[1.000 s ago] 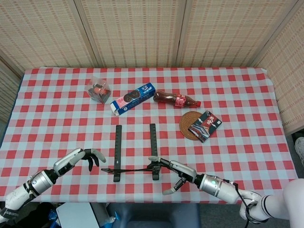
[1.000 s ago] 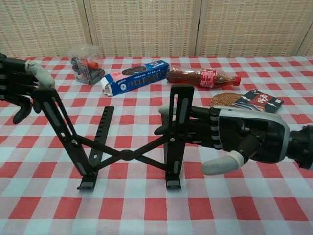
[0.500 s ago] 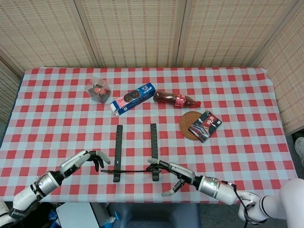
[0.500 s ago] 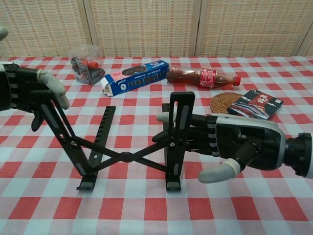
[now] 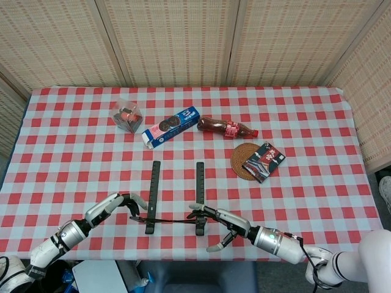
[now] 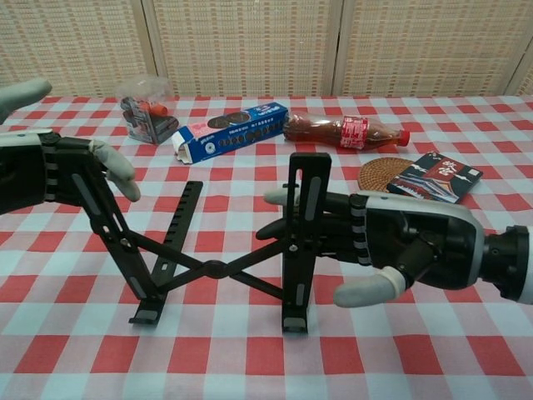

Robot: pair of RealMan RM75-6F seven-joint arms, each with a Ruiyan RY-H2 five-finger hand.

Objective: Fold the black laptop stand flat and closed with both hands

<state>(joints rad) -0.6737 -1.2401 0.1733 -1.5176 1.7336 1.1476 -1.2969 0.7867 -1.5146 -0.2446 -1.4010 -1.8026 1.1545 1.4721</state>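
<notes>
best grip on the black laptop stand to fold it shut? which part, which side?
Grip the two raised uprights of the black laptop stand, one per robot hand, each from its outer side, then squeeze inward. The scissor cross-links pivot at the middle, so sideways pressure should collapse it. The left robot hand and right robot hand are already there.

Head view: high, looking steeply down, whole counter [image 5: 317, 183] visible, far. Chest view: low, close, facing forward across counter [image 6: 466, 367]. Both share the laptop stand [image 5: 174, 198] [image 6: 221, 237] area.

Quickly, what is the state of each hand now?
Left hand: open at the stand's left upright.
Right hand: open at its right upright.
</notes>
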